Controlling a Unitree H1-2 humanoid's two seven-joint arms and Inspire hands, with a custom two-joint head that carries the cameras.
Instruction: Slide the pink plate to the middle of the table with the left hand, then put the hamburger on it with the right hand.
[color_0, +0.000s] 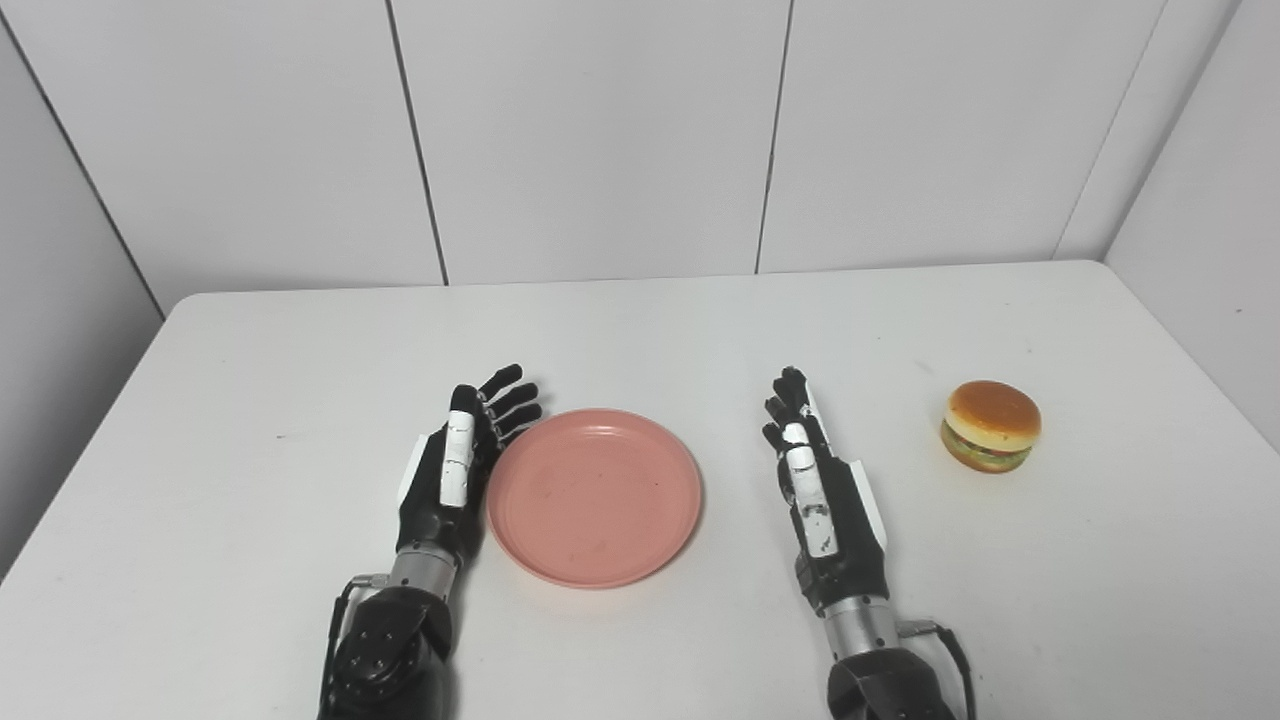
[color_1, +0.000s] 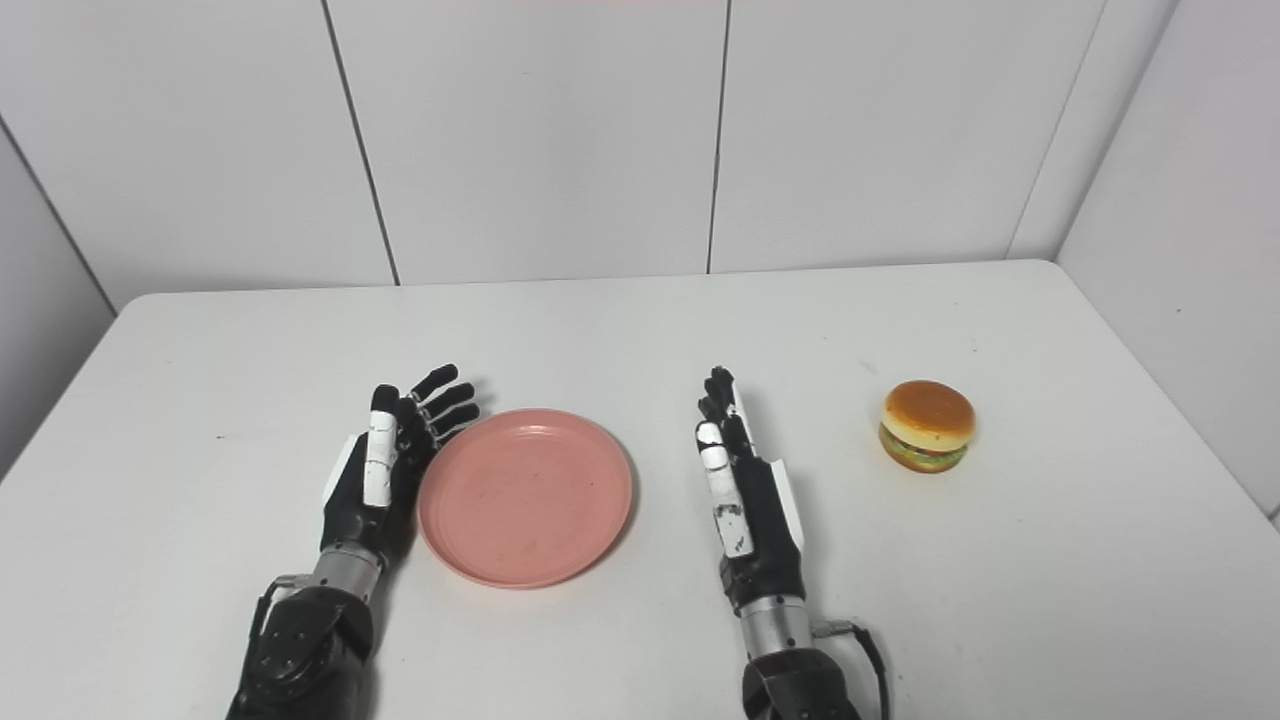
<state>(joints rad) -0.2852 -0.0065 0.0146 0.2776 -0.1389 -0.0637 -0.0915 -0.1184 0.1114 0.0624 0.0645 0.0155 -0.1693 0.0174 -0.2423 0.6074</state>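
Note:
The pink plate (color_0: 594, 496) lies flat near the middle of the white table (color_0: 640, 330), toward the front. My left hand (color_0: 460, 467) is open, palm facing right, its fingers against the plate's left rim. My right hand (color_0: 818, 490) is open and empty, edge-on, a little right of the plate and apart from it. The hamburger (color_0: 991, 426) stands upright on the table to the right of my right hand, well apart from it. The plate (color_1: 526, 497), left hand (color_1: 380, 465), right hand (color_1: 741, 495) and hamburger (color_1: 927, 425) show the same way in the right eye view.
White panelled walls (color_0: 600, 140) close the table at the back and on both sides. The table's right edge (color_0: 1190, 360) runs well apart from the hamburger.

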